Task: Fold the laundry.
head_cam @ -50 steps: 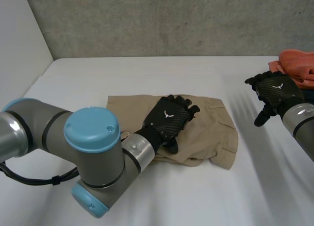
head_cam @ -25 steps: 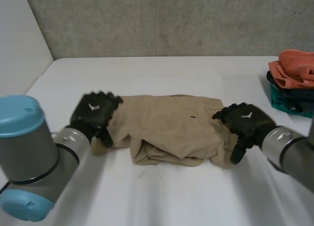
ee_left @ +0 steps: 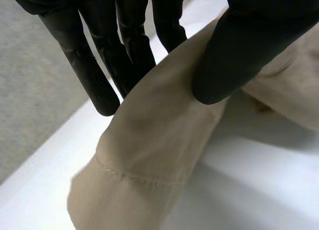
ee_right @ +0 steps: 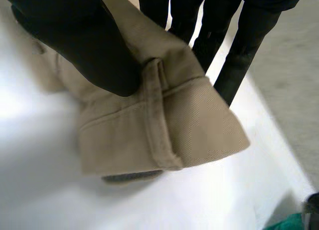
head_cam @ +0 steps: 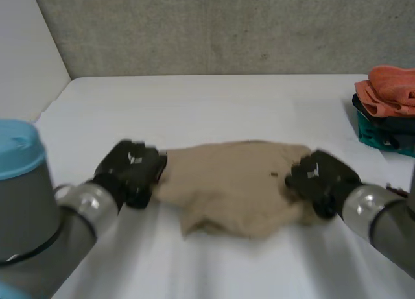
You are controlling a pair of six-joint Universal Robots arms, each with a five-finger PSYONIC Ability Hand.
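A tan pair of shorts (head_cam: 233, 185) lies bunched across the middle of the white table (head_cam: 214, 104), lifted a little between my two hands. My left hand (head_cam: 133, 169) holds its left end; the left wrist view shows the thumb (ee_left: 249, 45) pressing the tan cloth (ee_left: 149, 155) against the fingers (ee_left: 94, 65). My right hand (head_cam: 321, 176) grips the right end. There the thumb (ee_right: 84, 45) pinches a hemmed edge of the cloth (ee_right: 164, 125) against the fingers (ee_right: 239, 55).
A stack of folded laundry, an orange piece (head_cam: 389, 88) on top of dark and teal ones (head_cam: 382, 133), sits at the table's far right. A grey wall runs behind the table, and a white wall stands at the left.
Both hands have closed on the ends of the shorts. The cloth has risen and bunched toward the middle; a second ago my left hand hovered above it and my right hand hovered near the stack.
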